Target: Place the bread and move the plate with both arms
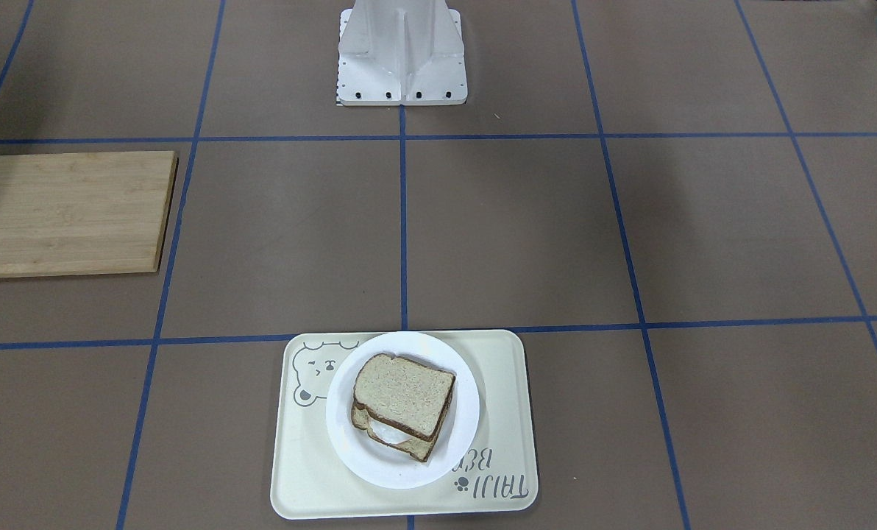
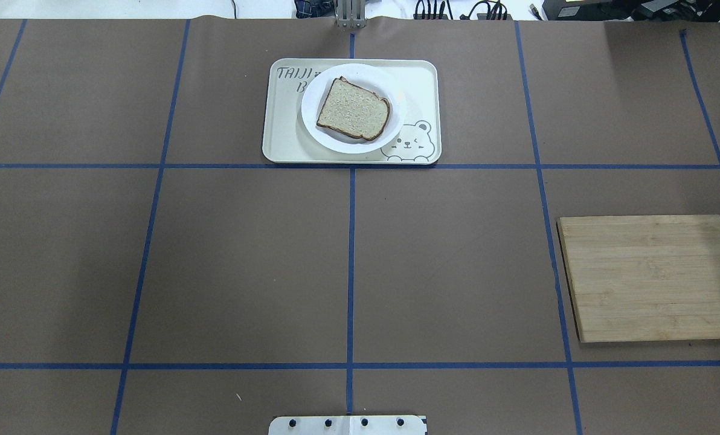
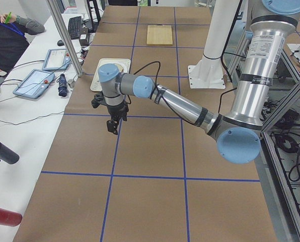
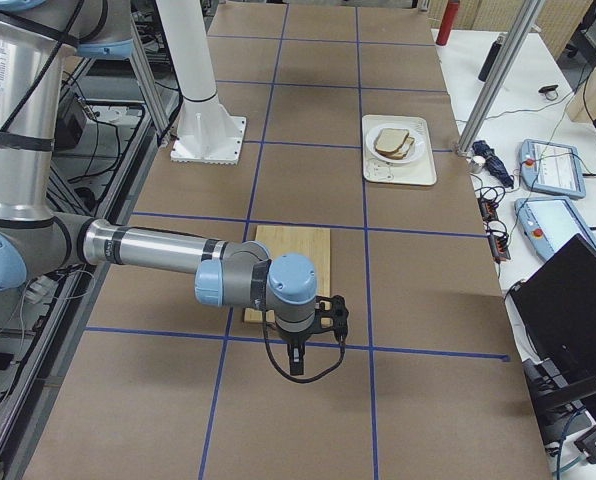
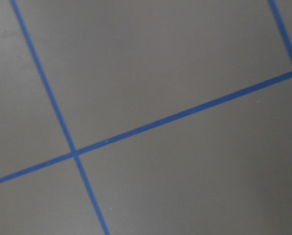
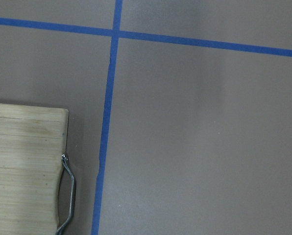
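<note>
The bread (image 1: 404, 394) lies on top of a second slice with egg white showing under it (image 1: 394, 440), on the white plate (image 1: 350, 442). The plate sits on the cream bear tray (image 1: 497, 412). Bread (image 2: 353, 110), plate (image 2: 318, 130) and tray (image 2: 423, 84) also show at the far centre of the overhead view. My left gripper (image 3: 111, 128) hangs over bare table far to the tray's side. My right gripper (image 4: 296, 365) hangs just past the cutting board's end. Neither touches anything. Both are open.
A bamboo cutting board (image 2: 650, 278) with a metal handle (image 6: 67, 196) lies on my right side. The white fixed stand (image 1: 402, 51) is at my base. An operator (image 3: 4, 35) sits at a side table with tablets beyond the tray.
</note>
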You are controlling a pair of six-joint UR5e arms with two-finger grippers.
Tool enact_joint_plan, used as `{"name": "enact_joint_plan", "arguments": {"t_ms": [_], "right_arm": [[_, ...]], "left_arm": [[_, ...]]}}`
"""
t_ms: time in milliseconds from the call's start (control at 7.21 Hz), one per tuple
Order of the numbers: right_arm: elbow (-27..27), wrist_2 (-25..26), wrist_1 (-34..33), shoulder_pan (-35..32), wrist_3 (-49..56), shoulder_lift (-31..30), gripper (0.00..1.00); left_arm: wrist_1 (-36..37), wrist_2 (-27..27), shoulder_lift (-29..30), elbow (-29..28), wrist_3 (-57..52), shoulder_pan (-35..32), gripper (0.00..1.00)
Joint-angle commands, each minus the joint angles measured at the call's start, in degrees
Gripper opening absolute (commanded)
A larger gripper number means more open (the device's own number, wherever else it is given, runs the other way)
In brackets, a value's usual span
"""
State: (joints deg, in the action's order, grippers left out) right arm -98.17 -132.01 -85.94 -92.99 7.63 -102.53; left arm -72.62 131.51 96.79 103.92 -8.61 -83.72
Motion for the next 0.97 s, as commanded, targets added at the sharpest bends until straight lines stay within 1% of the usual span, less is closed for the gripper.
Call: {"name": "enact_joint_plan", "arguments": {"t_ms": [0,139,277,416,555,694,832], "right_arm": [[-0.2,-0.2,-0.1,0.0,-0.1,0.2,1.0],[-0.2,-0.1,-0.1,0.0,-0.6,0.3,1.0],[-0.3,0.3,0.1,0.0,-2.9,0.4,1.0],[-0.6,0.3,0.2,0.0,-3.1,0.4,1.0],[-0.6,0.0,0.2,0.0,-3.1,0.4,1.0],[-0.6,0.0,0.2,0.1,-3.1,0.4,1.0],[-0.6,-0.2,0.2,0.0,-3.1,0.4,1.0]], "left_arm": [[-3.8,1.2,-5.7,-0.4,-0.7,-4.8,0.99],[-4.2,1.6,-7.7,-0.7,-0.7,-7.1,0.99],[-3.9,1.1,-7.7,-0.1,-0.6,-7.2,0.99],[-3.9,0.9,-8.0,-0.7,-0.6,-7.2,0.99],[-4.2,0.9,-10.1,0.1,-0.9,-7.2,0.99],[-5.1,0.9,-10.8,2.0,-1.2,-7.1,0.99],[-5.3,1.0,-11.0,1.9,-1.3,-7.0,0.99]]}}
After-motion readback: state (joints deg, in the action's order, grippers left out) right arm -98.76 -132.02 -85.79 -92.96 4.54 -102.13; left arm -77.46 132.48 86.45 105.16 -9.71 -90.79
